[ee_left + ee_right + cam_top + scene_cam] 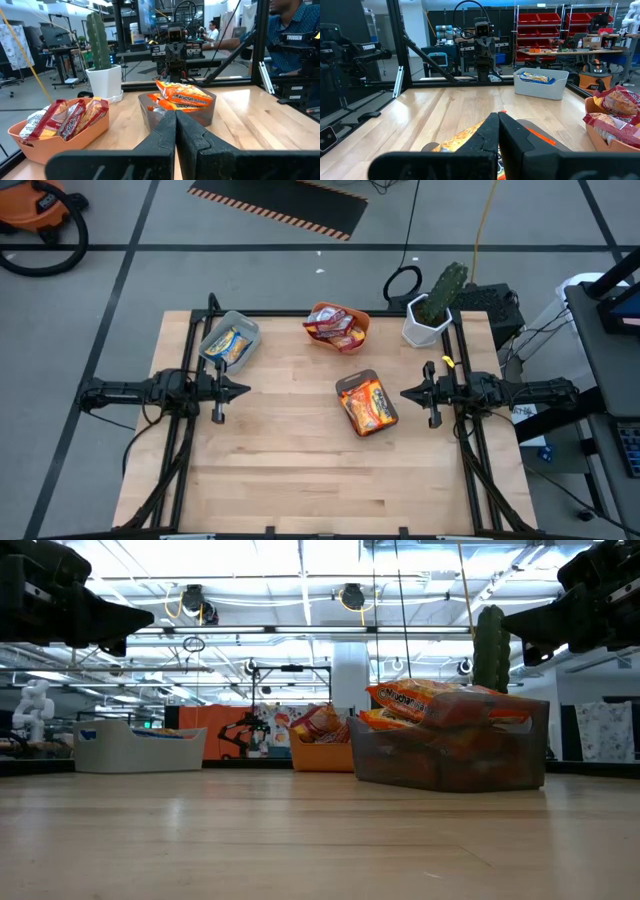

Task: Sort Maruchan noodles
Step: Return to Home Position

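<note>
Orange Maruchan packets [368, 404] lie piled in a dark grey tray [347, 385] right of the table's middle, also seen as packets [182, 94] in the left wrist view and packets [440, 700] in the low view. Red-and-white packets [335, 329] fill an orange tray [362, 321] at the far edge. A yellow-and-blue packet [229, 344] rests in a light grey tray [247, 327] at far left. My left gripper [245, 390] hovers shut at the left edge. My right gripper [404, 392] hovers shut just right of the dark tray. Neither touches anything.
A potted cactus [437, 305] in a white pot stands at the table's far right corner. Dark frame rails [186, 420] run along the left and right sides. Bare wood [300, 460] spreads over the near half. A person [292, 30] stands beyond the right side.
</note>
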Tool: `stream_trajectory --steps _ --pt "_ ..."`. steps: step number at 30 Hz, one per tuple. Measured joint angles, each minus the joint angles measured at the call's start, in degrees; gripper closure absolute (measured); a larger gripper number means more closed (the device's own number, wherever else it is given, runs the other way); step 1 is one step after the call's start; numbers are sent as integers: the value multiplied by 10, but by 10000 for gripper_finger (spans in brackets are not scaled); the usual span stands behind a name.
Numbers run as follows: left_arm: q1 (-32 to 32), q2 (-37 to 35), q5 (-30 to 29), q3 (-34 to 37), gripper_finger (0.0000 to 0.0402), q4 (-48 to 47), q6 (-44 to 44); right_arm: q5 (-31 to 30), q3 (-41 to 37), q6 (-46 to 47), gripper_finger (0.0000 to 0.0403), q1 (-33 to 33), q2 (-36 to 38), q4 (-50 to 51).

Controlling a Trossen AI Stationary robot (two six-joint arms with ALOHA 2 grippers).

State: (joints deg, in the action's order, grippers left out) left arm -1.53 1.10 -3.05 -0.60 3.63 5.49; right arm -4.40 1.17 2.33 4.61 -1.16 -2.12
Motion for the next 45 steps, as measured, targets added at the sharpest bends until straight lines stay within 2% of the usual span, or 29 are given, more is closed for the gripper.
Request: stream_trajectory --steps 45 --pt "0 0 0 0 398 0 0 0 0 0 403 0 0 0"
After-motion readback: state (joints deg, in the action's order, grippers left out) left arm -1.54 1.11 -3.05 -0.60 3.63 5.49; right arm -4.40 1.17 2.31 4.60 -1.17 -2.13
